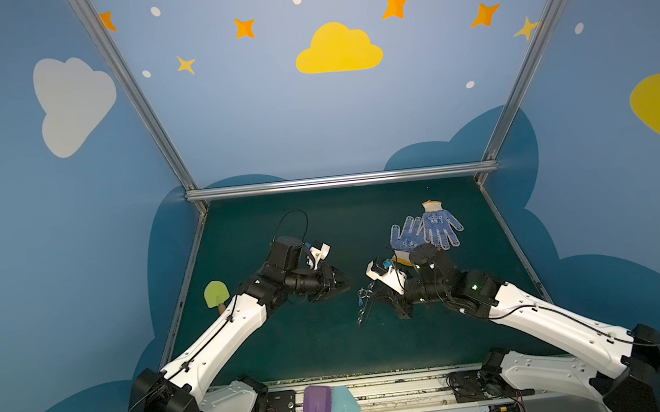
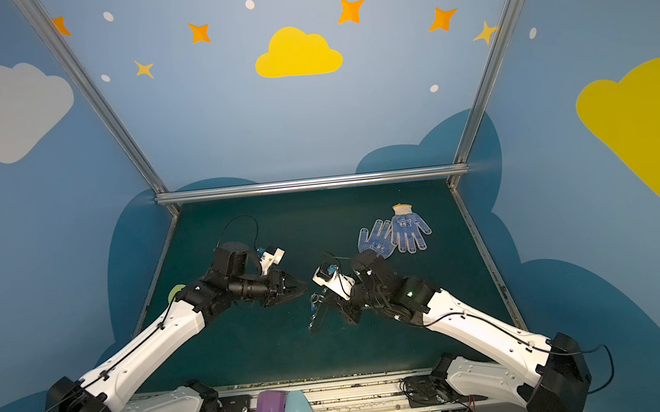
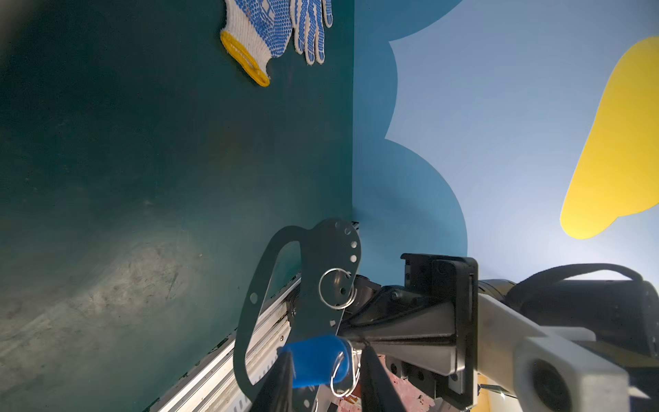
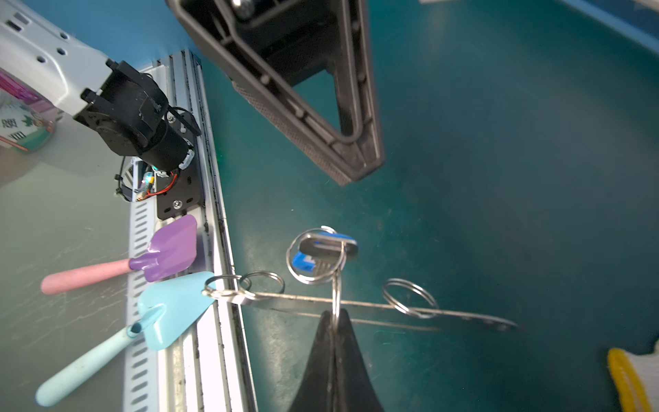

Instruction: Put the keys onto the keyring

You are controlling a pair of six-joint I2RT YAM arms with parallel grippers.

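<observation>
Keys touching keyring | right tool pinching keyring just beside them | left tool spread, apart

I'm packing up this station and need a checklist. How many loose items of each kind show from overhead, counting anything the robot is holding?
Gloves: 2
Toy spades, green, purple, light blue: 3
Keyring plate: 1
Key bunch: 1
Total: 7

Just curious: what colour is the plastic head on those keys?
Bright blue; the keys show it best in the left wrist view.
</observation>
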